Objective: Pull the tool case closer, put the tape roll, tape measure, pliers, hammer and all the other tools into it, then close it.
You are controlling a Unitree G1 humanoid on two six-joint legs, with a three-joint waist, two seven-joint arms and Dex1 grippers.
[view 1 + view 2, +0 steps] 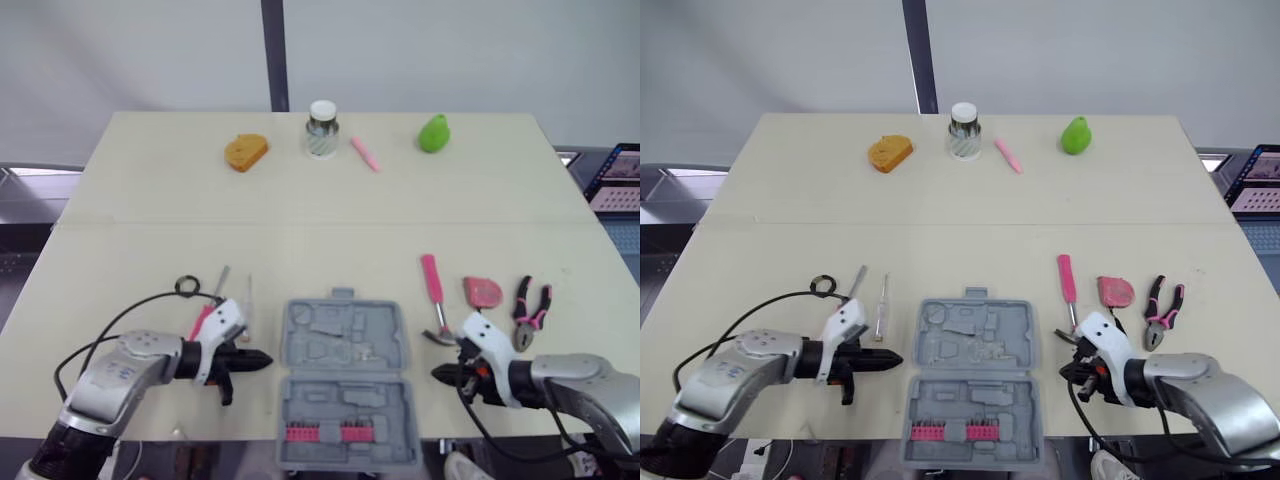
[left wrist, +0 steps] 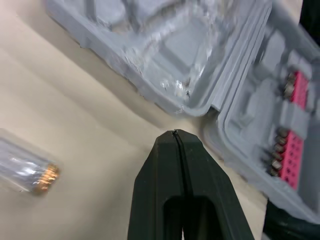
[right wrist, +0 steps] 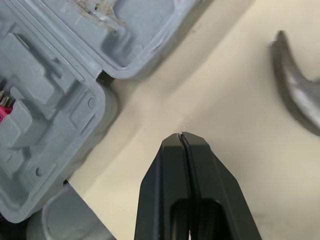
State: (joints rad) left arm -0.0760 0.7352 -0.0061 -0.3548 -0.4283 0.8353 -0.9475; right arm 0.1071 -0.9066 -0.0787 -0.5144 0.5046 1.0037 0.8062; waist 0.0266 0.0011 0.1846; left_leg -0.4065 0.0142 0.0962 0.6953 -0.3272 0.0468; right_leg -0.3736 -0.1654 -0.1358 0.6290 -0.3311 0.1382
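The grey tool case (image 1: 345, 380) lies open at the table's front edge, with a pink bit strip (image 1: 322, 432) in its near half. My left gripper (image 1: 262, 360) is shut and empty, its tip just left of the case's hinge line (image 2: 200, 112). My right gripper (image 1: 438, 375) is shut and empty too, just right of the case. Right of the case lie the pink-handled hammer (image 1: 434, 298), the pink tape measure (image 1: 483, 292) and the pink-and-black pliers (image 1: 530, 310). Left of it are a small black tape roll (image 1: 187, 286) and thin screwdrivers (image 1: 248, 300).
Along the far edge stand an orange-brown lump (image 1: 245, 152), a white-capped jar (image 1: 322, 129), a pink marker (image 1: 365, 154) and a green pear-shaped object (image 1: 433, 133). A black cable loops from my left arm across the table's front left.
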